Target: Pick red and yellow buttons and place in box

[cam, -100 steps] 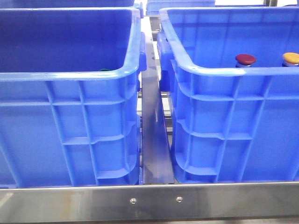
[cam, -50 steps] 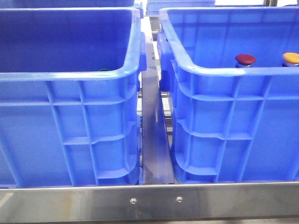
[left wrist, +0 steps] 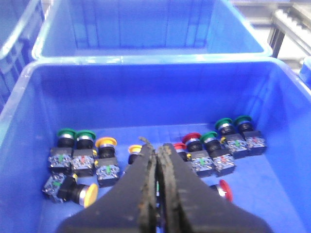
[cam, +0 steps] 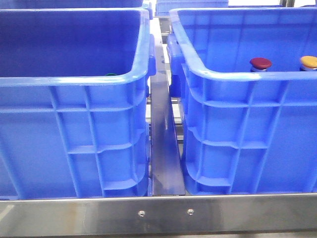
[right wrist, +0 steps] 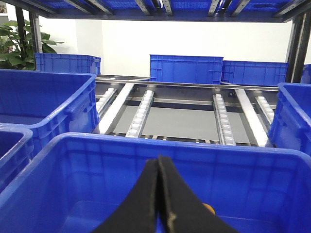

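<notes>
In the front view a dark red button (cam: 260, 63) and a yellow button (cam: 308, 61) stand upright inside the right blue box (cam: 237, 75), their caps just above its near rim. Neither gripper shows there. My left gripper (left wrist: 158, 148) is shut and empty, hanging over the left crate (left wrist: 146, 62), which holds several green, yellow (left wrist: 106, 142) and red (left wrist: 192, 137) buttons. My right gripper (right wrist: 159, 159) is shut too, over a blue box (right wrist: 170, 141). A sliver of yellow-orange cap (right wrist: 209, 208) peeks out behind one of its fingers.
The left crate (cam: 74, 79) shows only a green sliver (cam: 110, 74) over its rim. A steel rail (cam: 163, 148) runs between the crates and a steel bar (cam: 163, 213) crosses in front. Roller tracks (right wrist: 141, 114) and more blue crates (right wrist: 186, 68) lie beyond.
</notes>
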Controlling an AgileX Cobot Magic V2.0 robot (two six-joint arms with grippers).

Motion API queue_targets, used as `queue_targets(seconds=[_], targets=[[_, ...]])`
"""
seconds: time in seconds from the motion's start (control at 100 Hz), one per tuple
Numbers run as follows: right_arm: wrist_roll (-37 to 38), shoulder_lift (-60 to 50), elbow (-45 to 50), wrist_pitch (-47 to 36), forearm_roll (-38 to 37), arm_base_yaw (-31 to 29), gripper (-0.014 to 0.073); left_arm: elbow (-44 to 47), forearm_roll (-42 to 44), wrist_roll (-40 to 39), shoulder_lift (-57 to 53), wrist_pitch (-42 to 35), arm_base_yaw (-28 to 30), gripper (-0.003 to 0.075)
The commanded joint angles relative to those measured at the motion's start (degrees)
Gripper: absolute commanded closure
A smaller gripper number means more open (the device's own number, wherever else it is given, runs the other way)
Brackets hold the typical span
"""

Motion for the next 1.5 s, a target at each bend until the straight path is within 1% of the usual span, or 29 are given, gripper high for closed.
queue_targets(seconds=[0.0, 0.12, 0.22, 0.37, 0.48, 0.64, 0.92, 1.16, 1.49], targets=[[-0.28, -0.14, -1.5, 1.68, 4.77, 0.02, 0.0661, 2.72, -1.87, 3.03, -2.78, -9.5, 2.41, 0.0739], [-0.28, -0.14, -1.5, 1.68, 4.77, 0.02, 0.0661, 8.8, -1.87, 3.17, -7.93, -13.28, 5.22, 0.0739], [-0.28, -0.14, -1.5, 1.68, 4.77, 0.02, 0.0661, 13.63, -3.32, 4.97, -12.23, -15.44, 6.63, 0.0739], [-0.28, -0.14, -1.5, 1.68, 4.77, 0.02, 0.0661, 20.43, -9.12, 12.15, -18.31, -18.76, 8.34, 0.0739], [-0.28, -0.14, -1.5, 1.68, 4.77, 0.02, 0.0661, 24.11, -10.91, 14.43, -21.69, -19.33, 8.89, 0.0739], [-0.28, -0.14, -1.5, 1.68, 4.77, 0.02, 0.0661, 27.96, -11.11, 14.49, -25.03, -20.03, 8.97, 0.0739], [-0.28, -0.14, -1.5, 1.68, 4.77, 0.02, 0.0661, 32.86, -11.39, 14.63, -27.1, -24.05, 8.97, 0.0739], [-0.28, -0.14, -1.5, 1.68, 4.77, 0.02, 0.0661, 35.97, -11.14, 14.63, -27.1, -29.53, 8.97, 0.0739], [-0.28, -0.14, -1.5, 1.68, 4.77, 0.02, 0.0661, 35.97, -11.05, 14.63, -27.1, -29.05, 8.97, 0.0739]])
